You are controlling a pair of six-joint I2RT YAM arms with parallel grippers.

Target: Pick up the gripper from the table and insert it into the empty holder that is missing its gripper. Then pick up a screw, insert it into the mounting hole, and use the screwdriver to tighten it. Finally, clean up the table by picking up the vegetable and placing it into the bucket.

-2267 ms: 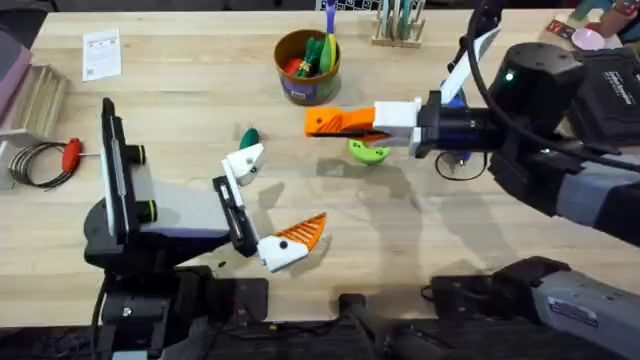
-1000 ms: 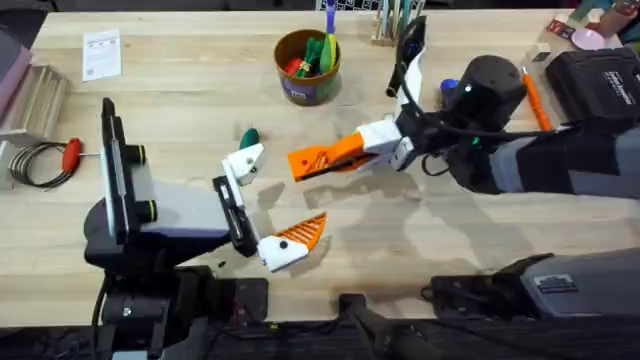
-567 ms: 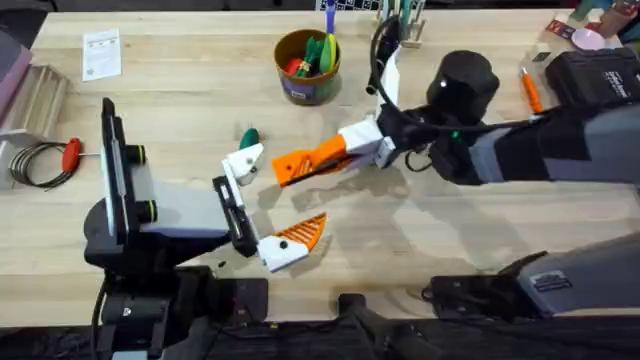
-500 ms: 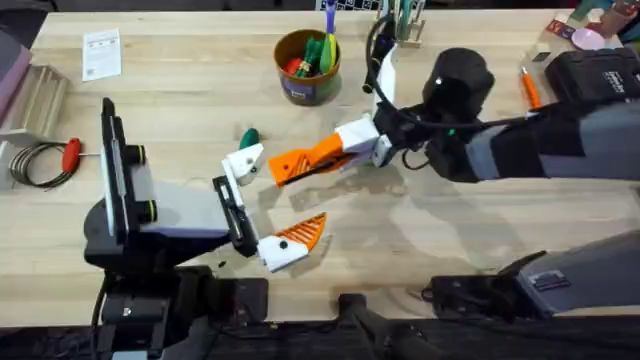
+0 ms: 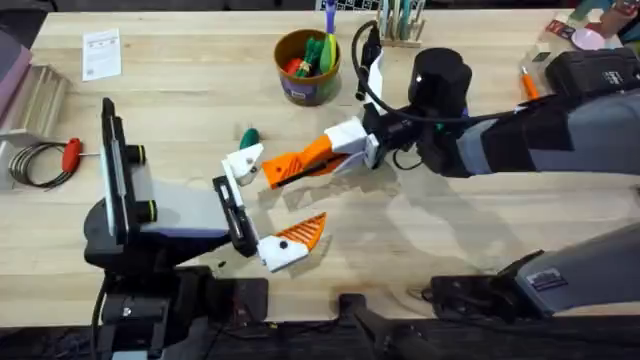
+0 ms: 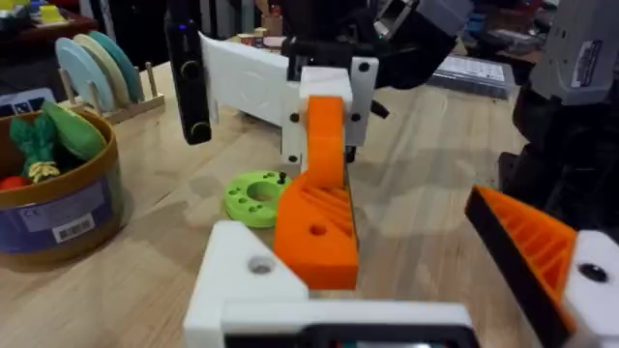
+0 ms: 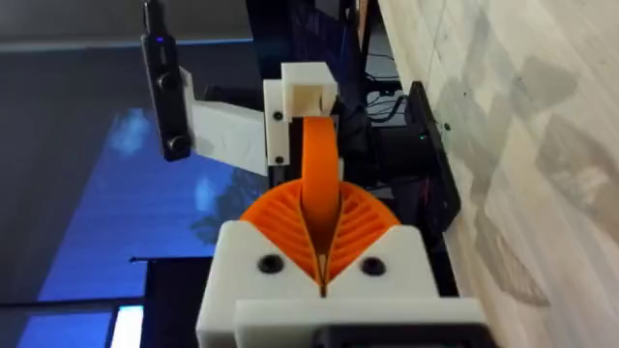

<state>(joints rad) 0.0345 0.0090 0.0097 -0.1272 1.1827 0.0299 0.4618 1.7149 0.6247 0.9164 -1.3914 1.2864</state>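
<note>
My right gripper (image 5: 297,163) reaches across the table, its orange pads (image 7: 360,227) shut on the orange gripper (image 5: 273,176). That wedge (image 6: 315,232) touches the inner side of the empty white holder (image 6: 244,280) on my left arm. In the overhead view the holder (image 5: 243,160) is the far finger mount of my left gripper (image 5: 270,200), which stands open. Its near mount carries an orange pad (image 5: 300,232). The dark green vegetable (image 5: 249,136) lies on the table just beyond the holder. Toys fill the brown bucket (image 5: 308,68). The screws are hidden.
A lime-green disc (image 6: 256,196) lies under the right arm. At the left edge a red-handled tool (image 5: 72,153) rests beside a wire coil. A slim orange-handled tool (image 5: 528,88) lies at the right. A paper card (image 5: 102,52) sits at the far left.
The right arm has swung left from beside the bucket, carrying the orange gripper up to the left arm's empty holder. The left arm has not moved.
</note>
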